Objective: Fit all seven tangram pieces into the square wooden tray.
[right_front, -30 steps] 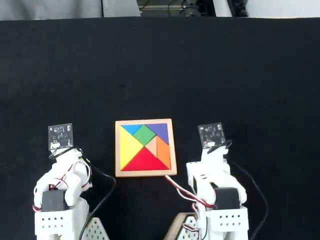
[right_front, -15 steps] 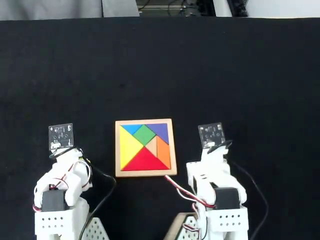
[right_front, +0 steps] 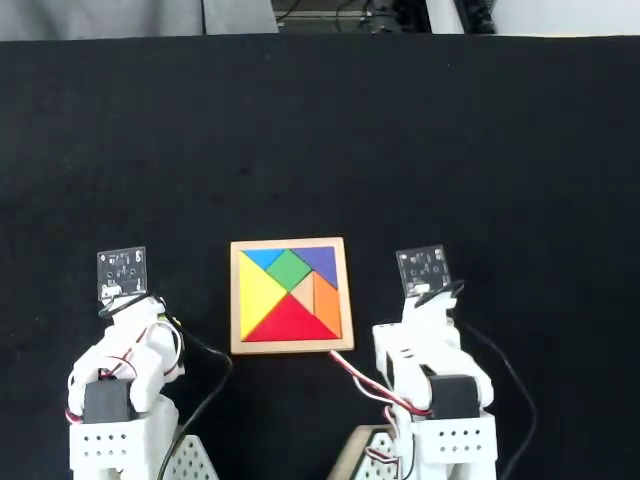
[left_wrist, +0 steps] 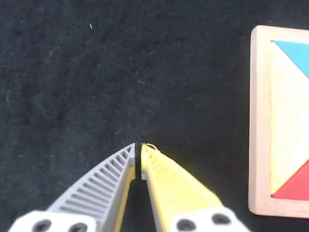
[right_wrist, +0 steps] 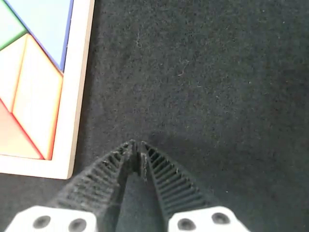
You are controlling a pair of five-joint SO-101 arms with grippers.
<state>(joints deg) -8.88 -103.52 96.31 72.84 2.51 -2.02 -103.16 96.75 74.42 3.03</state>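
plainly the tray (right_front: 235,296) lies between left gripper (left_wrist: 139,147) and right gripper (right_wrist: 137,145).

I see the tray (right_front: 235,300) as pale bare wood, smooth, matt. Pieces (right_front: 291,295): smooth coloured finish. Table cover (right_front: 450,150) = black cloth, felt-like, fuzzy w/ lint. Left gripper (left_wrist: 139,147): ribbed plastic, grey + yellow. Right gripper (right_wrist: 137,145): ribbed matt black plastic.
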